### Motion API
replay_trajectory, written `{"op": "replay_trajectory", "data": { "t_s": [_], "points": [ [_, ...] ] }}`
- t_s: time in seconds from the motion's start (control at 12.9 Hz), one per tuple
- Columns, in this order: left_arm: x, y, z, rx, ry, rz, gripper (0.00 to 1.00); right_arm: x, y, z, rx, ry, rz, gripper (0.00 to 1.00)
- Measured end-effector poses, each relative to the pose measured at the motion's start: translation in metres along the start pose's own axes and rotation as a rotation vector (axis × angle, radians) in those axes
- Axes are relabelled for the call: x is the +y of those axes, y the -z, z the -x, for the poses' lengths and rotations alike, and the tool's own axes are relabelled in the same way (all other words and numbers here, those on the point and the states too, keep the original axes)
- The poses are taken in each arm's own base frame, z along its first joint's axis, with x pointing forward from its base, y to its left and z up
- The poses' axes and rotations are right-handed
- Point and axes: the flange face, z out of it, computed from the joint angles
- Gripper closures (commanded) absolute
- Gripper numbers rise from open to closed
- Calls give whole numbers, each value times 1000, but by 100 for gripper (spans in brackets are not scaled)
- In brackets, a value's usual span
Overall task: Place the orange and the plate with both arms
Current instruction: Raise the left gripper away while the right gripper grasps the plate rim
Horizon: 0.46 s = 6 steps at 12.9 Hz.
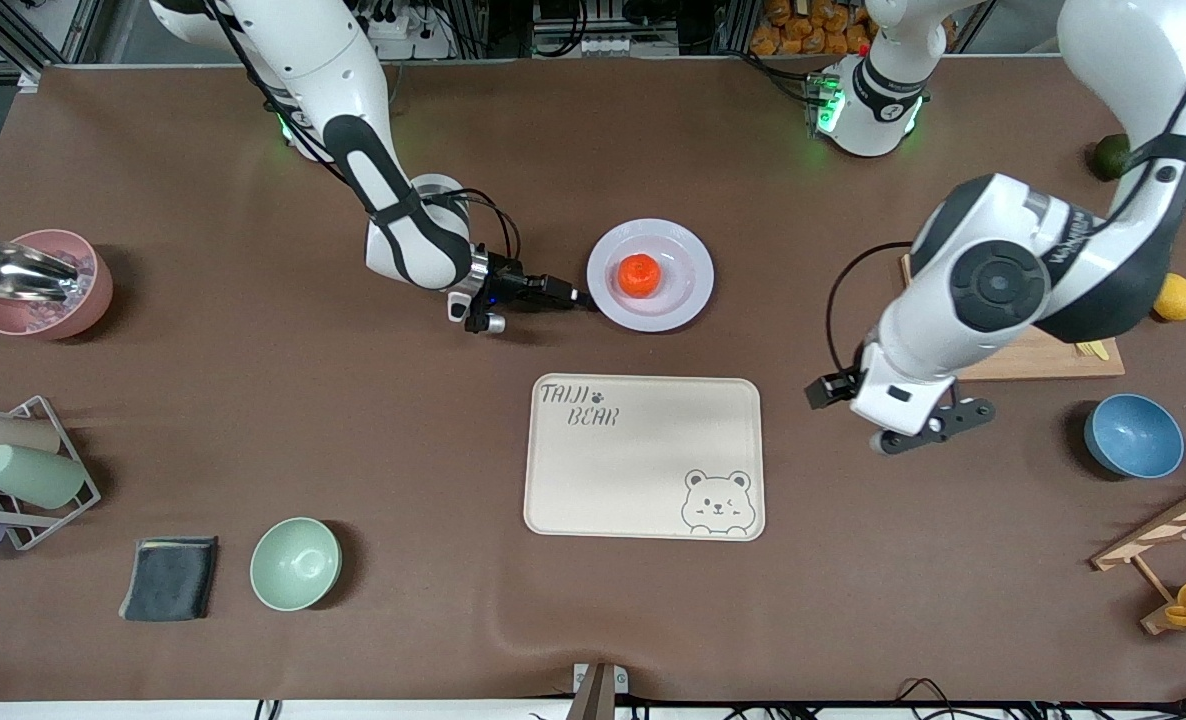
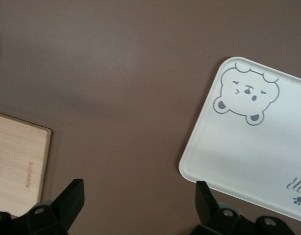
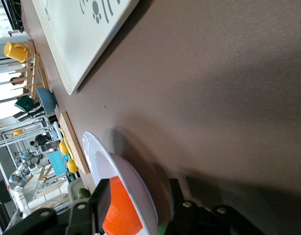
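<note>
1. Now we see the right gripper low at the table, its jaws straddling the rim of the plate at the edge toward the right arm's end.
2. On the plate sits the orange, roughly at its middle; the plate itself lies farther from the front camera than the tray, near it but apart.
3. From the right wrist view, one finger is above the rim and the other below it, with the plate's edge between them. We judge the jaws are partway through clamping; whether they already pinch the rim, we cannot tell from this angle.
4. Meanwhile the left gripper moves with jaws spread wide and nothing between them, hovering over bare table between the tray and the blue bowl.
5. To do this step well, we want a firm bite deep enough on the rim, then a level lift, since any tilt could roll the orange off.
6. For the carry toward the tray, slow and flat looks the safest.
</note>
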Motion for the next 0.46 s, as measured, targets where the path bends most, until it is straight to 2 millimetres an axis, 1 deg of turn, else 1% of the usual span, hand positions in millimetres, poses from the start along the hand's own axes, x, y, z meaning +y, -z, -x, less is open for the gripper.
{"op": "replay_trajectory", "data": {
  "t_s": [0.15, 0.23, 0.39, 0.46],
  "points": [
    [-12, -3, -5, -16, -50, -21, 0, -2, -5, 6, 3, -8, -11, 47],
    [-16, -5, -7, -22, -73, -36, 0, -3, -9, 11, 3, -8, -15, 53],
    [-24, -4, -8, -40, -109, -55, 0, -4, -16, 21, 4, 3, -25, 60],
    [-28, 1, -8, -45, -129, -57, 0, -5, -19, 25, 7, 6, -31, 68]
  ]
}}
